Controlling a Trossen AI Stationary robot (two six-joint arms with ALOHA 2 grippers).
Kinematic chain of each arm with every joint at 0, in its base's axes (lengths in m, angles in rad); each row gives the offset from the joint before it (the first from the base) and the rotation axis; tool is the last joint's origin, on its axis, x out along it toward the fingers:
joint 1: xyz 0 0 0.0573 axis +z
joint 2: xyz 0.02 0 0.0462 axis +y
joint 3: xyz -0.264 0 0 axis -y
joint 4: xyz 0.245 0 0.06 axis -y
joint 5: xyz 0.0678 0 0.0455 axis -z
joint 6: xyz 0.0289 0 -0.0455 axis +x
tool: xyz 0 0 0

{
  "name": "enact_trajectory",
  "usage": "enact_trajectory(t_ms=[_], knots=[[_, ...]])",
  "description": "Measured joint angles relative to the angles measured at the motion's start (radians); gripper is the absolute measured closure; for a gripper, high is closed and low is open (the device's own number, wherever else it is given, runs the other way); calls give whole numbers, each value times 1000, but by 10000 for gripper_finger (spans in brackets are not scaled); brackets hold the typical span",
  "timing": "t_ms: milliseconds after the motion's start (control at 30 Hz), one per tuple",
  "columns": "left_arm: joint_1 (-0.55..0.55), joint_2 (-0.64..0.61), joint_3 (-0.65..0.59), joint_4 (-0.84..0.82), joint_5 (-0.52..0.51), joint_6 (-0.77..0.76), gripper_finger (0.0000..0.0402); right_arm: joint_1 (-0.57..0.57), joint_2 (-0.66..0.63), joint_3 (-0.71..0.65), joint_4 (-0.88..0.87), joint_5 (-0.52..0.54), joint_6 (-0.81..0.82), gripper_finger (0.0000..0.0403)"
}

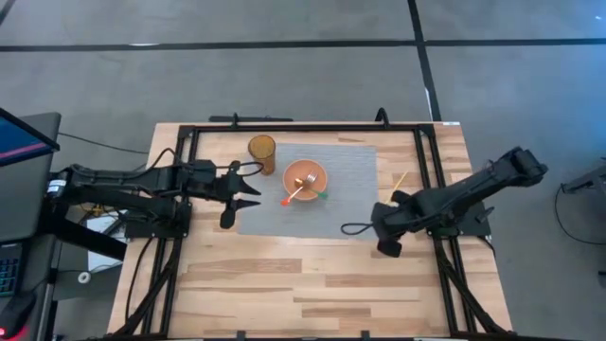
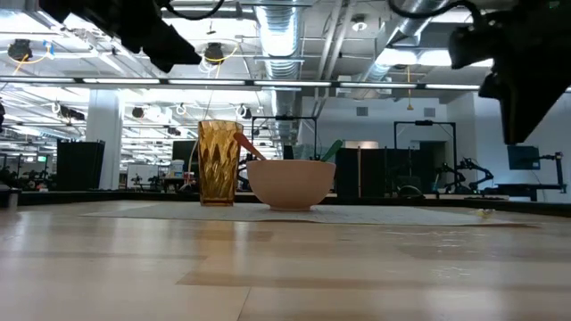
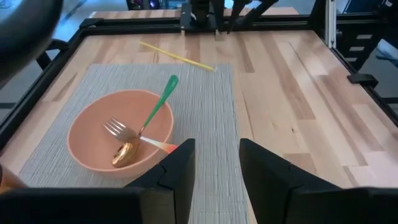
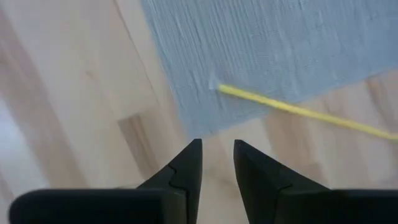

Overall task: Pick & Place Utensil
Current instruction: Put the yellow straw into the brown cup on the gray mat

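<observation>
- While you are watching from above, your left claw (image 1: 248,186) is hovering at the left edge of the grey placemat (image 1: 355,194), just beside the amber glass (image 1: 262,149), with its fingers (image 3: 180,163) spread a little apart and nothing between them.
- Its wrist camera is looking straight over the salmon bowl (image 3: 93,140), and the gap between the fingers is showing only placemat.
- That bowl (image 1: 305,178) is sitting on the mat right of the glass, and it is holding a green-handled gold spoon and a fork with an orange-tipped handle (image 3: 159,145), leaning across each other.
- Your yellow stick-like utensil (image 1: 399,180) is lying flat on the table (image 1: 312,284), its one end touching the mat's right edge, well apart from the bowl.
- Your right claw (image 1: 386,248) is hanging off the mat's lower right corner, near that yellow utensil but not touching it.
- Its fingers (image 4: 186,165) are standing narrowly apart and gripping nothing; bare wood is showing in the gap, with the yellow utensil (image 4: 305,111) lying beyond the tips.
- From table height, the glass (image 2: 219,163) and bowl (image 2: 291,183) are standing side by side, handles poking above the rim.
</observation>
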State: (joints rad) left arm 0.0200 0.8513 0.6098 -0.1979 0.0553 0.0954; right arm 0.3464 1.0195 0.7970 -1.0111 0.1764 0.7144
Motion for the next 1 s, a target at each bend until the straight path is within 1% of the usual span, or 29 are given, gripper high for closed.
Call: enact_trajectory(t_ms=[67,100,267,333,400,533,700,1000], knots=[[0,0,0,6,0,0,275,-7,-18,-26,63,0,10,321],[0,0,0,7,0,0,275,-9,-19,-31,89,1,-24,321],[0,0,0,42,0,1,275,-17,11,-34,157,21,-311,317],[0,0,0,49,0,1,275,-28,36,-34,161,28,-364,312],[0,0,0,49,0,1,275,-47,81,-34,158,24,-373,307],[0,0,0,50,1,0,275,-71,171,-34,159,-25,-384,294],[0,0,0,50,1,0,275,-70,275,-34,169,-22,-465,285],[0,0,0,50,1,-4,275,-99,404,-29,169,-22,-470,281]])
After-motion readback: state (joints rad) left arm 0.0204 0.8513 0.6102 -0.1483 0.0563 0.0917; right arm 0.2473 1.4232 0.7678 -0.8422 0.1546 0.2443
